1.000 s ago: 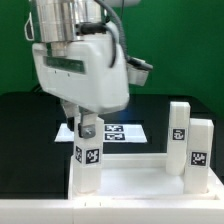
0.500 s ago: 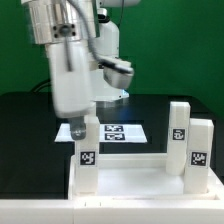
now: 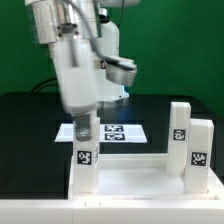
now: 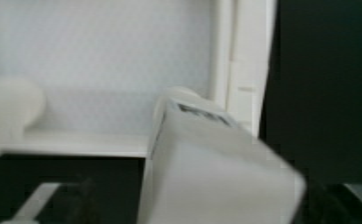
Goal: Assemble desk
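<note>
1. Exterior view: my gripper [image 3: 84, 128] hangs just above the near leg [image 3: 85, 160] on that view's left. The fingertips are dark and blurred, and they sit at the very top of the leg.
2. Finger state: apart. The exterior view blurs the tips into one dark patch, but the wrist view shows both fingers, one on each side of the leg. Whether I touch the leg top or stand just clear of it is unclear.
3. The leg stands upright at the near corner of the desk top [image 3: 135, 177], its tag facing the camera. The foot of the leg merges with the white rim, so the joint itself is not readable.
4. Two more legs [image 3: 178, 129] stand upright on the exterior view's right, one just behind the other, the nearer one [image 3: 199, 150] partly covering it. Both carry tags.
5. The desk top is white on white, cut off by the lower frame edge, and its near rim is hard to separate from the pale surface below.
6. The marker board [image 3: 122, 132] lies flat on the black table [image 3: 30, 130] behind the desk top, partly hidden by my arm and the leg.
7. Wrist view: a big blurred white block, a leg [image 4: 213, 160], fills the foreground, a scrap of tag just showing. Beyond it, the tray floor and raised rim [image 4: 240, 60] of the desk top.
</note>
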Controlling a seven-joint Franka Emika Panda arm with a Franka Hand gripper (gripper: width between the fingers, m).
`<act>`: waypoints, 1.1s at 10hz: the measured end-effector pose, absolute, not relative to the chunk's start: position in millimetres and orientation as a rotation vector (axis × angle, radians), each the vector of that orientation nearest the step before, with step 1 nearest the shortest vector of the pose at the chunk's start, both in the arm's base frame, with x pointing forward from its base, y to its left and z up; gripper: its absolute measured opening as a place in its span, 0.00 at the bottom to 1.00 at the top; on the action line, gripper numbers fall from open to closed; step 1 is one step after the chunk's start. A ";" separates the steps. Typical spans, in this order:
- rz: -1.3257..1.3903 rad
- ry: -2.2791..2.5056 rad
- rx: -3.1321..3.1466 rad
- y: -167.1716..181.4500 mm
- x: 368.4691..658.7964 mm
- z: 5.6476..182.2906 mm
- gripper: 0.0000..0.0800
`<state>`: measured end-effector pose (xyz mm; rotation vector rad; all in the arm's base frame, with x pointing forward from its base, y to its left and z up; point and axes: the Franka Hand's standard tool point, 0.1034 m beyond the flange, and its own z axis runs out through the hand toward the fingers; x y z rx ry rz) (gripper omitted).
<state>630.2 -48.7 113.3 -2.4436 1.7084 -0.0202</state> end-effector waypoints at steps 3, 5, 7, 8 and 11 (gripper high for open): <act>-0.040 1.404 -2.640 -40.7 629.6 112.6 0.81; -0.056 1.203 -2.741 -41.1 629.5 112.4 0.81; -0.075 0.724 -2.922 -52.2 631.9 112.4 0.81; -0.072 0.829 -2.889 -51.4 632.6 111.9 0.81; -0.061 0.963 -2.845 -50.4 632.3 111.1 0.48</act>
